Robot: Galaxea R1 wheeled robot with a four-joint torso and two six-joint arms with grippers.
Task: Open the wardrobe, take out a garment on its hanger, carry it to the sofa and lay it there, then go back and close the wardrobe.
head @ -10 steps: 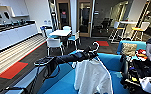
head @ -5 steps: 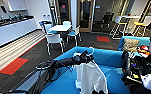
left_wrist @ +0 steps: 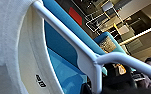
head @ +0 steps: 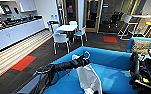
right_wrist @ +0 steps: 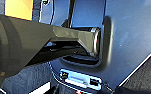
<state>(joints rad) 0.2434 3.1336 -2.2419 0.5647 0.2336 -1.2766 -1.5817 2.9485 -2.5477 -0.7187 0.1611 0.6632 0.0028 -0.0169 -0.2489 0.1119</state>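
Sofas [head: 111, 62]: two, blue, one just ahead and one beyond it at the right. Shirt [head: 89, 78]: one, white, hanging over the seat from one white hanger [head: 86, 53], which the left gripper [head: 84, 60] clasps. Chairs [head: 60, 39]: at least three, white, around one table [head: 66, 27]. The left wrist view adds the hanger's bar [left_wrist: 66, 32] close up and the collar label. Right gripper: state cannot be told.

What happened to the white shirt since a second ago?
The left arm's hand swung the white T-shirt and its hanger down, so the shirt now hangs low over the blue sofa seat instead of up by its back. It is still held, not yet let go. The sofa and the white chairs stayed put.
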